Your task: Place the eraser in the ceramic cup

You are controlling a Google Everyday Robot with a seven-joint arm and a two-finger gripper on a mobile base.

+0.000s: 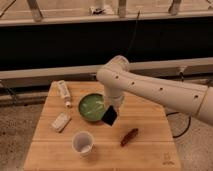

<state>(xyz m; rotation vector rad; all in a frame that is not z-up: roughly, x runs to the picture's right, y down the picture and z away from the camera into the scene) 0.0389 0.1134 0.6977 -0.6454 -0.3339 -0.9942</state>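
**Camera view**

- The light wooden plank table (145,150) is carrying all items but the one in the gripper.
- The white robot arm (160,92) is spanning in from the right edge.
- Its dark gripper (111,116) is hanging over the middle of the table, just at the right rim of the wide green bowl (91,106).
- Gripper state: I cannot tell whether it is spread or pressed together. A thin dark square object is showing in it.

**Task object**

- I am taking the small white rectangular block (61,121) to be the eraser, though detail is poor.
- It is lying flat near the left edge, roughly midway between the far and near edges. It is left of the green bowl and apart from it.
- The small plain white ceramic cup (82,142) is standing upright, mouth up, near the front edge and left of centre. It is near the eraser but not touching it.

**Handling (judgement)**

- The eraser is probably light, slightly yielding and grippy rather than slippery, and not fragile.
- It is low, so the gripper is going to need to come right down to the table.
- The best hold is looking like across the short width, at mid-length.

**Orientation**

- The long axis is running diagonally. One end is pointing toward the near-left corner and the other toward the green bowl.
- A grasp is likely wanting wrist rotation square to that diagonal.

**Other items**

- A white tube-shaped object (63,91) is lying near the far-left corner.
- A brown elongated object (129,136) is lying near the front edge, right of the cup.
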